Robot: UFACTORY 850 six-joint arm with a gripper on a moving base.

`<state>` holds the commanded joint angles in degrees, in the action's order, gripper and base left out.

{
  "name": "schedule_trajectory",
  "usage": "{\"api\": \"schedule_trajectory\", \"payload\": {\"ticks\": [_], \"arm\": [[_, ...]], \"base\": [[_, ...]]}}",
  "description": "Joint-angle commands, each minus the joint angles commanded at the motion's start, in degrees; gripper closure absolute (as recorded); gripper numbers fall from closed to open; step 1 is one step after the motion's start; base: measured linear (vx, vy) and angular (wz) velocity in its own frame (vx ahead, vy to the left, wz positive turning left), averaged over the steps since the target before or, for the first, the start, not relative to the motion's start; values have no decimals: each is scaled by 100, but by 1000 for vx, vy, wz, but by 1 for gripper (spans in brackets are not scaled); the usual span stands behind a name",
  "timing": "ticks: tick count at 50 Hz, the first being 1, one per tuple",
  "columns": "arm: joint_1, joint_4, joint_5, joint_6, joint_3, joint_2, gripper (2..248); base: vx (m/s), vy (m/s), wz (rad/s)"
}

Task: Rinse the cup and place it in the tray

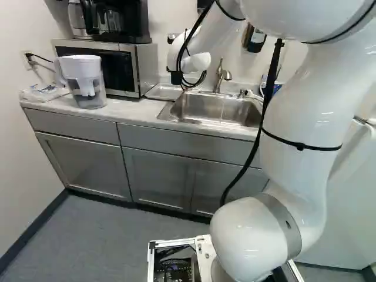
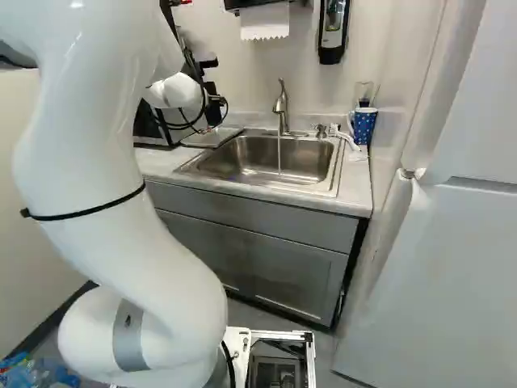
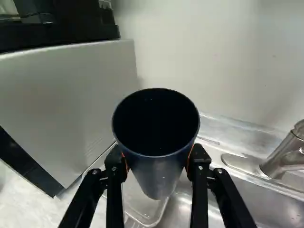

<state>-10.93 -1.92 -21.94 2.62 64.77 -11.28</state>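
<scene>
Cup [image 3: 158, 172], pinched by the end effector [image 3: 157, 159] near the sink [image 1: 197, 107], looks stiff, likely slippery when wet; best held mid-wall.

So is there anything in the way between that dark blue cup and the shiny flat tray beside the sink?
Nothing visible. The dark blue cup, held by the black two-fingered gripper, hangs above the shiny flat tray. The boxy silver microwave stands alongside, not between them.
</scene>
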Motion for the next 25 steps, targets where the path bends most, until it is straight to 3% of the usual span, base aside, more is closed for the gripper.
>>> {"api": "schedule_trajectory", "payload": {"ticks": [25], "arm": [[-73,0,-177,0,568,-613,124]], "base": [[0,0,0]]}}
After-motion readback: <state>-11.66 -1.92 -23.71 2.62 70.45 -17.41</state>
